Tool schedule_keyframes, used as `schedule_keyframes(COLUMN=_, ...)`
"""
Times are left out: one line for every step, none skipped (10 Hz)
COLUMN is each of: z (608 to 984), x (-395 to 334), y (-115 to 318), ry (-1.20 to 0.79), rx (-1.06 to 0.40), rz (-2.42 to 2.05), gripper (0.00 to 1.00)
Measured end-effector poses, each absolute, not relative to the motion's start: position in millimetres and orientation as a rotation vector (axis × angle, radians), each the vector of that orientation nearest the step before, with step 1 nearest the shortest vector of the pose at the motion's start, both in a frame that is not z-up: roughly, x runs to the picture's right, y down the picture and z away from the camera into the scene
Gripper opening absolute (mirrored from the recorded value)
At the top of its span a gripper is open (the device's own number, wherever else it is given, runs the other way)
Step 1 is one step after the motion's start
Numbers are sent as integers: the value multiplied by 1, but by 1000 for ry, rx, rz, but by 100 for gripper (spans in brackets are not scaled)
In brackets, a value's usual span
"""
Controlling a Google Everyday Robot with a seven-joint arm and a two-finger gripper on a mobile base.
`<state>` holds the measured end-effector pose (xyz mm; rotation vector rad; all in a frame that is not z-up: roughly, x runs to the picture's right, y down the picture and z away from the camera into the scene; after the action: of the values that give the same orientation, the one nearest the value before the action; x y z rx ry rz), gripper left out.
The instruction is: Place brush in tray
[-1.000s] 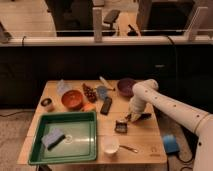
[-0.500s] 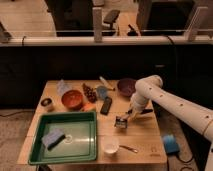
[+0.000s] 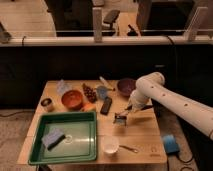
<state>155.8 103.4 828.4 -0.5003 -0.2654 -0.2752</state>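
Observation:
The brush (image 3: 120, 119) is small and dark, with a squarish head at its low end. It hangs from my gripper (image 3: 128, 110), which is shut on its slim handle a little above the wooden table (image 3: 142, 135), right of centre. The green tray (image 3: 75, 120) lies on the table's front left, well to the left of the gripper. A pale blue sponge (image 3: 52, 137) lies inside the tray. My white arm (image 3: 165, 97) comes in from the right.
A flat black slab (image 3: 106, 105) lies just left of the brush. An orange bowl (image 3: 72, 99), grapes (image 3: 89, 92), a purple bowl (image 3: 126, 87) and a small can (image 3: 47, 104) stand at the back. A white cup (image 3: 109, 145) and a spoon (image 3: 129, 148) are in front.
The gripper has risen and shifted slightly left with the brush, which has come up off the table.

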Motion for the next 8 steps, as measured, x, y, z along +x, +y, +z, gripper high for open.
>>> schedule_keyframes(z=825, x=151, y=99, ry=-269, rx=-490, rz=-282, gripper=3)
schedule_keyframes(z=820, x=146, y=93, ry=-274, rx=-478, rz=-290, gripper=3)
schedule_keyframes(z=815, x=142, y=87, ry=-280, rx=-459, rz=-301, gripper=3)
schedule_keyframes(z=812, x=140, y=84, ry=-284, rx=-449, rz=-306, gripper=3)
schedule_keyframes(z=810, x=138, y=82, ry=-288, rx=-440, rz=-312, gripper=3)
schedule_keyframes(z=807, x=135, y=79, ry=-294, rx=-429, rz=-319, gripper=3)
schedule_keyframes(z=803, x=129, y=73, ry=-301, rx=-420, rz=-325, gripper=3)
schedule_keyframes(z=800, x=122, y=68, ry=-308, rx=-412, rz=-331, gripper=3)
